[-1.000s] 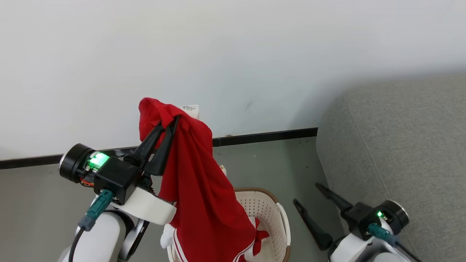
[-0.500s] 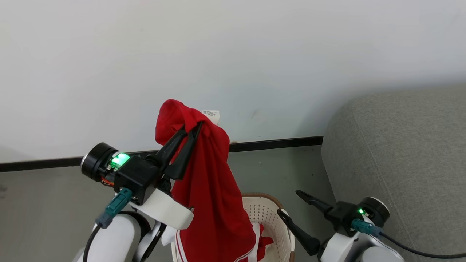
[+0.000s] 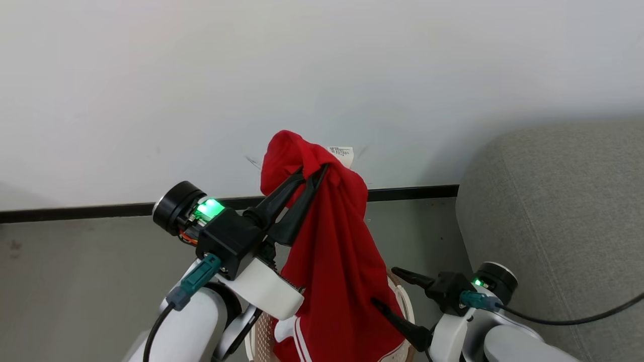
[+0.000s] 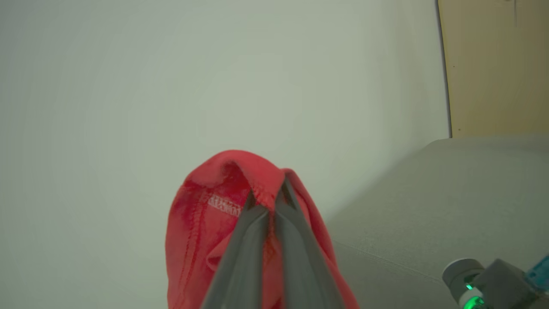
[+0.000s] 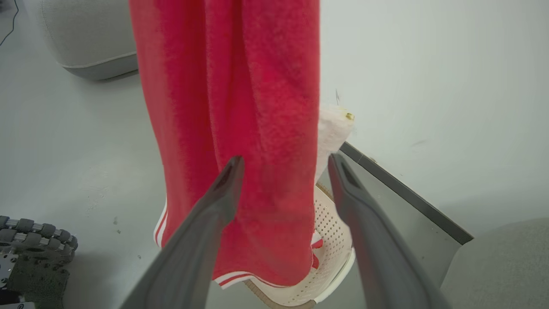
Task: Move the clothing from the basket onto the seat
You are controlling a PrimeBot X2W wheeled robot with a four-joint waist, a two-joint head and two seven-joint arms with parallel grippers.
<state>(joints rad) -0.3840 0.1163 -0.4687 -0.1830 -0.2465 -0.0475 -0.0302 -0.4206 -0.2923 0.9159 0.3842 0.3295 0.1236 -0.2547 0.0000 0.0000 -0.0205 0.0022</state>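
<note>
White wall (image 3: 151, 75); clothing (image 3: 337, 251) in left claw (image 3: 314, 170)

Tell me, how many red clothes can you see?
2. One red garment hangs from the shut left gripper; what looks like a red scrap of another peeks from the basket. More may lie hidden.

This looks like a plain living-room corner of a home: a large grey woven-fabric sofa cushion (image 3: 553, 211) at three o'clock, a bare white painted wall (image 3: 201, 75) with a black skirting strip (image 3: 75, 213) at twelve, a smooth grey floor (image 3: 75, 286), and a cream perforated plastic laundry basket (image 5: 332, 223) at six.
</note>
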